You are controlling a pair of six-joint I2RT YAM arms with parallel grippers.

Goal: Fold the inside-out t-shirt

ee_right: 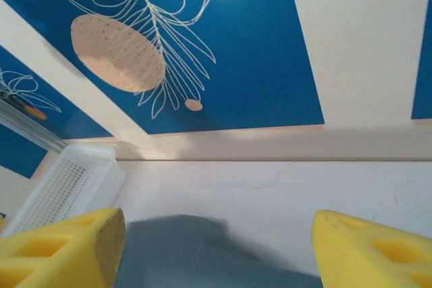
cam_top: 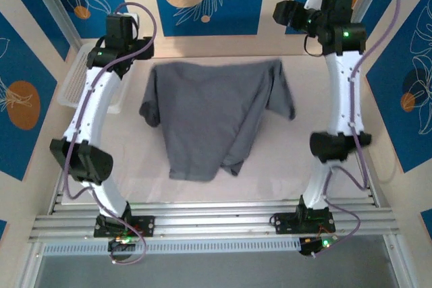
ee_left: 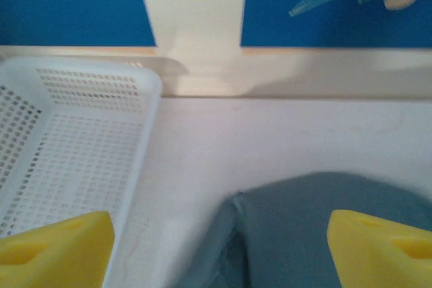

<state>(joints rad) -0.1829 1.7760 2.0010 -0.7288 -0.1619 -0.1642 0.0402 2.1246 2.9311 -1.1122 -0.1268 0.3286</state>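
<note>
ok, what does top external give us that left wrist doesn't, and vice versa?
Top external: the whole slate-grey cotton t-shirt falling spread out onto mid-table, the left arm and right arm, and the aluminium rails at the near edge.
Left wrist: the left gripper open, its yellow wedge-shaped fingers wide apart, and the white plastic lattice basket up close.
Shared: t-shirt, basket to its left, pale tabletop, blue wall panels.
</note>
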